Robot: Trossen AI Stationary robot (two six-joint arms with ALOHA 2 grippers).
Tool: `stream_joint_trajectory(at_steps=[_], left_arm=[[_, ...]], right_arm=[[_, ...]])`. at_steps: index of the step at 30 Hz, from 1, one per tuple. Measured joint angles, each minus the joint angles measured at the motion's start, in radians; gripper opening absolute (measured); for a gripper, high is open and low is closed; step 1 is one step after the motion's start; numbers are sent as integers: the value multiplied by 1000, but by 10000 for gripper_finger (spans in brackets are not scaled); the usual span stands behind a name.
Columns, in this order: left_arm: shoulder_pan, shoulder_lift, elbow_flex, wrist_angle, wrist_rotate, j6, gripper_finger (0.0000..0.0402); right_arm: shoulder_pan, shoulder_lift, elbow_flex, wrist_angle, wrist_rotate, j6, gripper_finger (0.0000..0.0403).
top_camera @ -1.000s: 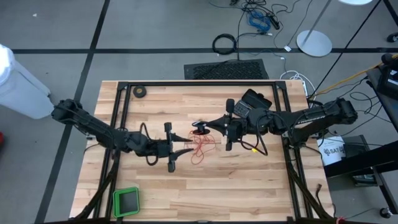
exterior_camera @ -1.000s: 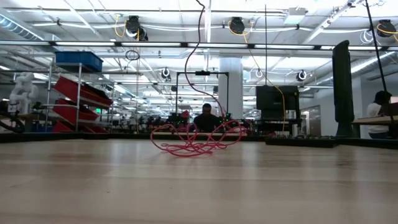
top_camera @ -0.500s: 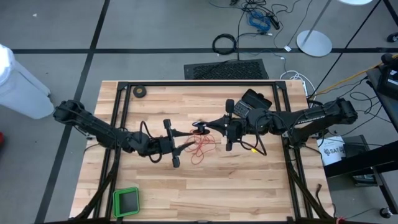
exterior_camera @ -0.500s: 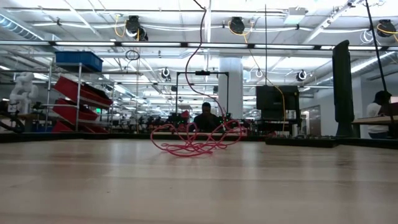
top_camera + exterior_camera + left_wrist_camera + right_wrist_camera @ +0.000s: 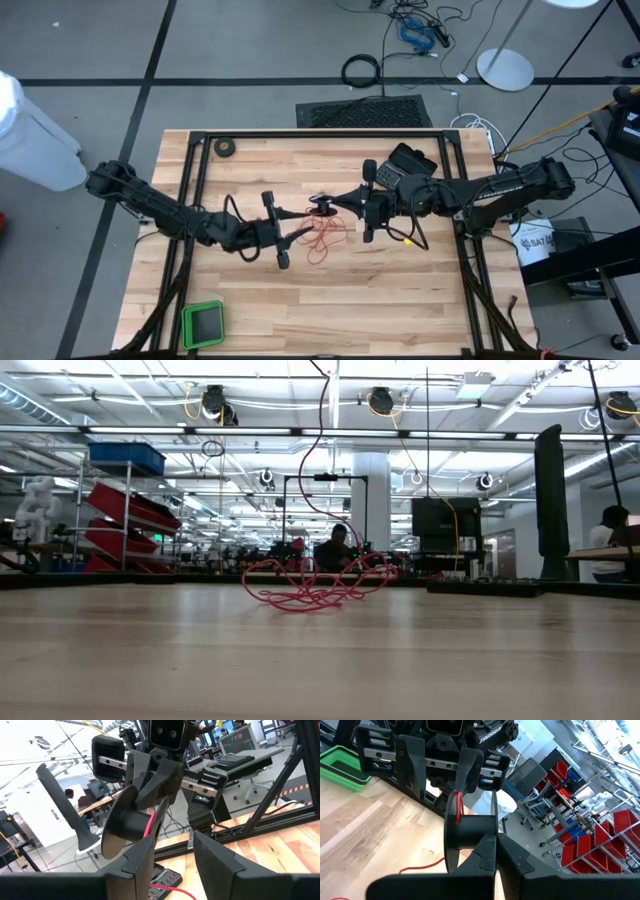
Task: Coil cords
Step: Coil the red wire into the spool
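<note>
Left hand sits above mid-bench, fingers parted slightly, tips at the reel; whether they grip anything, I cannot tell. The reel hangs clear of the bench between both hands. Red wire lies in loose loops beneath it. Right hand is closed on the reel's rim.

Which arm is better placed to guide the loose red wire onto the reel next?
Probably the left. The right gripper is shut on the reel, so it is taken. The left gripper is open, facing the reel, with the red wire running beside one finger.
</note>
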Motion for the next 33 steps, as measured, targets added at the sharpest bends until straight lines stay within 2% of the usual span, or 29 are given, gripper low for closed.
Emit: stream_joint_trajectory(at_steps=[21, 26, 33], left_arm=[[-12, -6, 1, -7, -20, 0, 145], [0, -6, 1, -95, -115, -12, 145], [30, -6, 1, -113, -119, -43, 145]], right_arm=[[0, 0, 0, -14, -1, 7, 0], [0, 0, 0, -27, -1, 7, 0], [0, 0, 0, -28, 0, 7, 0]])
